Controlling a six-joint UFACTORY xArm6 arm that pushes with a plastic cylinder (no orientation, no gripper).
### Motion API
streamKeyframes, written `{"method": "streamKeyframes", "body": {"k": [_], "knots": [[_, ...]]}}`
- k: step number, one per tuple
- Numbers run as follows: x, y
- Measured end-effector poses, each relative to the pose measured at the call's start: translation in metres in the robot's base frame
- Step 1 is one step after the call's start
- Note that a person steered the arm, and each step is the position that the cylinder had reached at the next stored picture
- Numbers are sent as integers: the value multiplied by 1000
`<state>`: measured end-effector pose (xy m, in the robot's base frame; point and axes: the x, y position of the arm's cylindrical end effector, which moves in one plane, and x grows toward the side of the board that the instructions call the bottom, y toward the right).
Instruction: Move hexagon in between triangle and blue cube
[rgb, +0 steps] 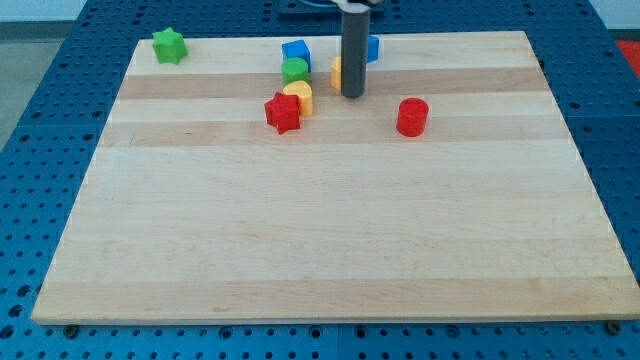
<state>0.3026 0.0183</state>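
My tip rests on the board near the view's top centre. A yellow block, mostly hidden behind the rod, sits just left of it; its shape cannot be made out. A blue block, also partly hidden by the rod, lies at the rod's upper right near the board's top edge. The blue cube stands to the rod's upper left. A green round block touches the cube's lower side.
A yellow rounded block and a red star touch each other to the left of my tip. A red round block stands to the tip's lower right. A green star sits at the board's top left corner.
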Motion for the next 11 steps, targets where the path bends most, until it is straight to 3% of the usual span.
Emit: {"method": "streamKeyframes", "body": {"k": [5, 11], "knots": [[-54, -19], [-54, -12]]}}
